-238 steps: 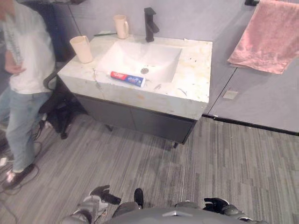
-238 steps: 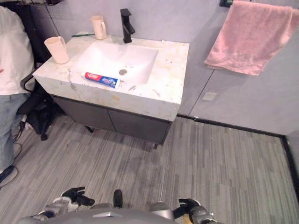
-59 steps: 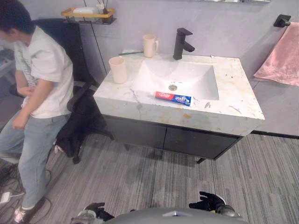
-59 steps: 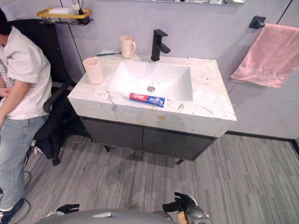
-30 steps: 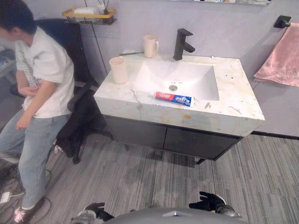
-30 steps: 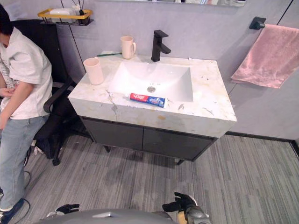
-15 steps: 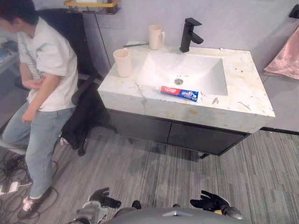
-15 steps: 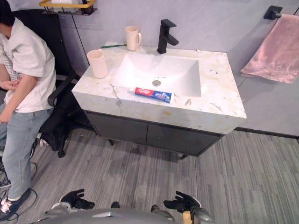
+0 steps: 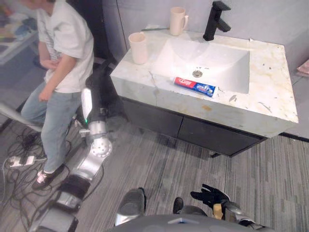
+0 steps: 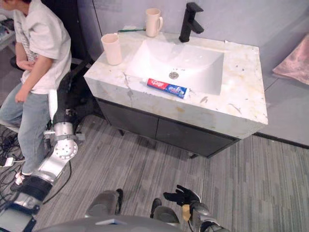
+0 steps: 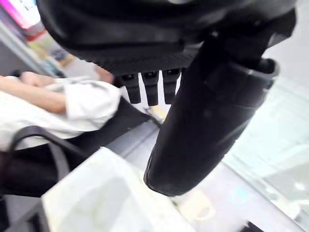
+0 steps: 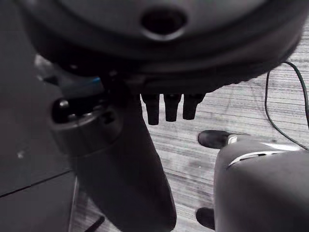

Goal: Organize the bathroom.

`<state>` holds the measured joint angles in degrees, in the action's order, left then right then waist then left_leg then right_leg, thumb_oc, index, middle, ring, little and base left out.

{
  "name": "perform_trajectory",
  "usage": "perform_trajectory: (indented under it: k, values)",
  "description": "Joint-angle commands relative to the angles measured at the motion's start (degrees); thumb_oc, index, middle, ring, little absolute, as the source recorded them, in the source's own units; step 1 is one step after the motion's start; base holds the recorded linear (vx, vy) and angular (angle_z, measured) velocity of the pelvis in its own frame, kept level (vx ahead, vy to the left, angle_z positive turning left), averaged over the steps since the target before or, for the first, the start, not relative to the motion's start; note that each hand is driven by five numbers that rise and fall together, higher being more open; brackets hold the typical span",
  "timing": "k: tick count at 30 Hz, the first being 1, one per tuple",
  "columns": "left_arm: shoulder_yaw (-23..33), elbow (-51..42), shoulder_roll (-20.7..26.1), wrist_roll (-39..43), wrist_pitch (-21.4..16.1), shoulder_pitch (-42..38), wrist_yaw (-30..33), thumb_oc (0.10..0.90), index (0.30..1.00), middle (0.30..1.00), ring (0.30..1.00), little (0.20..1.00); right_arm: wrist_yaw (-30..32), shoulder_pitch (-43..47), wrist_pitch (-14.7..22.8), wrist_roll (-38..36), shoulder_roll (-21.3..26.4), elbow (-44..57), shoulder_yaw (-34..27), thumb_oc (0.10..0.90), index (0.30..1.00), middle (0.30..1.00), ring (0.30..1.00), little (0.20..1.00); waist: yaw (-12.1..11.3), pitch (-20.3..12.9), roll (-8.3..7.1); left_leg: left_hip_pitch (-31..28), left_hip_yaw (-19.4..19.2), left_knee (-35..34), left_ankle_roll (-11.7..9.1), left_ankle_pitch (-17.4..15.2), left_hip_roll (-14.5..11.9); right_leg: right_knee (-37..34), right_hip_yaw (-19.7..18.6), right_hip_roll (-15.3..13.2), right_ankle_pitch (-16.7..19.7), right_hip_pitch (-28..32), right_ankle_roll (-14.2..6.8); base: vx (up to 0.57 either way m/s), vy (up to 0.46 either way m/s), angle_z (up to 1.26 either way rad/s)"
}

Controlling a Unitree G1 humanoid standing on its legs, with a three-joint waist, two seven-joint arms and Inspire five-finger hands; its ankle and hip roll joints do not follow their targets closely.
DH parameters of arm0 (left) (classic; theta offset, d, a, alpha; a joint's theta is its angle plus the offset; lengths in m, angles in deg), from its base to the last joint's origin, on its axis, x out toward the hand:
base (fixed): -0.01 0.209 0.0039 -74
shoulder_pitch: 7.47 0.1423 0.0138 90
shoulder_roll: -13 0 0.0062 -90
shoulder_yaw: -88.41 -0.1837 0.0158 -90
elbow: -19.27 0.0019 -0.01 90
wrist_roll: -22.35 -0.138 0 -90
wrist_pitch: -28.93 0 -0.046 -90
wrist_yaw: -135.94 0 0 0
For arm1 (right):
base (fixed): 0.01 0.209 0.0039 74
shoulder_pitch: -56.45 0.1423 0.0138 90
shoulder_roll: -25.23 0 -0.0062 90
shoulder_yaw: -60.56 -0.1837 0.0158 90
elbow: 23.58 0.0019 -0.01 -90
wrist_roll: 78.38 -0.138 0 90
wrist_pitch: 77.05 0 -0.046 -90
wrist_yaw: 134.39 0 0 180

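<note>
Since half a second ago the left arm has swung up and out toward the vanity's left side, where before its hand hung low by the body; the camera has also tipped, so the whole scene sits differently in view. The toothpaste tube (image 9: 195,86) lies flat on the marble surface (image 9: 270,92) at the front lip of the sink basin (image 9: 207,58), just below the drain, its long axis running nearly along the front edge, slightly slanted. A plain cup (image 9: 138,48) stands at the surface's left front corner, a handled mug (image 9: 177,21) at the back beside the black faucet (image 9: 216,19), with a toothbrush (image 9: 154,29) lying just left of the mug. The left hand (image 11: 212,96), its fingers straight and holding nothing, points toward the surface's left end, so the cup is likely nearer it than the tube. The right hand (image 9: 208,195) hangs low with fingers relaxed and spread, well apart from everything. A person (image 9: 58,58) sits close by the left arm.
</note>
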<state>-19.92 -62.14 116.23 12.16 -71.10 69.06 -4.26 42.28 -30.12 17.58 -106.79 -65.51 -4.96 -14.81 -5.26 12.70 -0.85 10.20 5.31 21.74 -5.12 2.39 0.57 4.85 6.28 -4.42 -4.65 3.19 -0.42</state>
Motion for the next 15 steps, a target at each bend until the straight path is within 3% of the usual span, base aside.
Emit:
perform_trajectory:
  k: [1,4,8,14,15]
  values:
    - [-1.34,-8.46,1.08,-6.90,0.26,-5.59,-0.44,0.800,0.900,0.900,0.900,0.900,-0.03,-0.68,1.98,0.70,1.67,-0.30,1.92,0.800,0.900,0.900,0.900,0.900,1.58,-1.67,2.40,1.77,-1.93,-11.97,3.61,3.06,4.20,-5.80,0.27,5.55,2.79,3.59,-1.03,0.24,0.029,-0.22]
    - [-4.48,-10.20,1.38,-9.27,2.80,-7.18,-1.92,0.800,0.900,0.900,0.900,0.900,0.66,-1.87,1.29,0.52,1.21,0.35,2.69,0.800,0.900,0.900,0.900,0.900,1.47,-2.14,3.87,3.10,-4.97,-18.53,2.42,8.69,5.22,-6.29,-0.27,7.97,1.36,5.50,-0.35,0.30,0.003,-0.02]
    - [-4.96,-11.73,2.73,-7.48,4.20,-7.92,-3.84,0.800,0.900,0.900,0.900,0.900,1.55,-2.05,0.76,0.45,0.00,-0.29,2.92,0.800,0.900,0.900,0.900,0.900,0.65,-3.68,3.20,1.75,-3.69,-20.19,4.45,3.98,6.71,-5.96,-1.14,6.71,1.11,5.93,-1.83,0.22,0.038,-0.54]
    - [-4.85,-10.43,4.32,-5.96,5.04,-8.22,-4.92,0.800,0.900,0.900,0.900,0.900,0.83,-2.96,1.01,3.57,-0.93,-0.28,3.05,0.800,0.900,0.900,0.900,0.900,0.01,-5.63,2.40,-1.21,-2.90,-22.81,6.31,2.53,6.41,-3.33,-0.38,5.24,-1.21,6.32,-3.38,0.15,0.030,-0.43]
    - [-5.32,-9.32,5.14,-5.65,3.81,-8.75,-5.12,0.800,0.900,0.900,0.900,0.900,1.09,-2.66,1.70,3.08,-1.53,-0.30,2.73,0.800,0.900,0.900,0.900,0.900,-0.01,-6.13,2.16,-3.48,-2.55,-24.35,7.89,2.30,6.09,4.41,1.46,3.54,-0.53,3.75,-5.18,0.16,0.068,-0.16]
